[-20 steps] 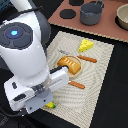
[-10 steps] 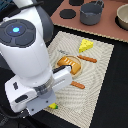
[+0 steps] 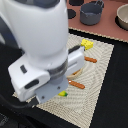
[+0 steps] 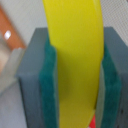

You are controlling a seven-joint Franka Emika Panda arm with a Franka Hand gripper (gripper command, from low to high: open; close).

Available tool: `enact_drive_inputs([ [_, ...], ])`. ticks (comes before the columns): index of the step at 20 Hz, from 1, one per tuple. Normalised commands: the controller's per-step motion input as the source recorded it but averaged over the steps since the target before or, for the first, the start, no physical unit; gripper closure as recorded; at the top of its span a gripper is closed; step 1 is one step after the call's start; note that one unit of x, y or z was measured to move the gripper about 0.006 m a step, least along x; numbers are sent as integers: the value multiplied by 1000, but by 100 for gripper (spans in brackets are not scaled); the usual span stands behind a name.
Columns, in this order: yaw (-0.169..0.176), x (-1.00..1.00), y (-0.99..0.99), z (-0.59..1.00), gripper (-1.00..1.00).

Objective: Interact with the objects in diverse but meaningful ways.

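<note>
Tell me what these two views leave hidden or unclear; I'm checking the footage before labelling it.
- Plate, exterior view: only a sliver shows past the arm; whatever lies on it is hidden.
- Banana, wrist view: fills the frame between the end effector pads, both ends cut off; in the exterior view only its tip shows.
- Red patch, wrist view: too blurred and cropped to identify.
- Bowl, exterior view: cut off by the edge.

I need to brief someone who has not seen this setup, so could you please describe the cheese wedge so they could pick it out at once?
Start from the pale woven mat on the dark table. Follow it to its far corner, below the grey pot on the brown surface. There lies the cheese wedge, the only chunky bright yellow piece, unlike the thin orange-handled utensils nearby.
</note>
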Motion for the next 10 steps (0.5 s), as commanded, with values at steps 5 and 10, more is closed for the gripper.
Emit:
enact_drive_inputs([
  [5, 116, -424, 663, 42, 100],
  [10, 123, -466, 643, 21, 100],
])
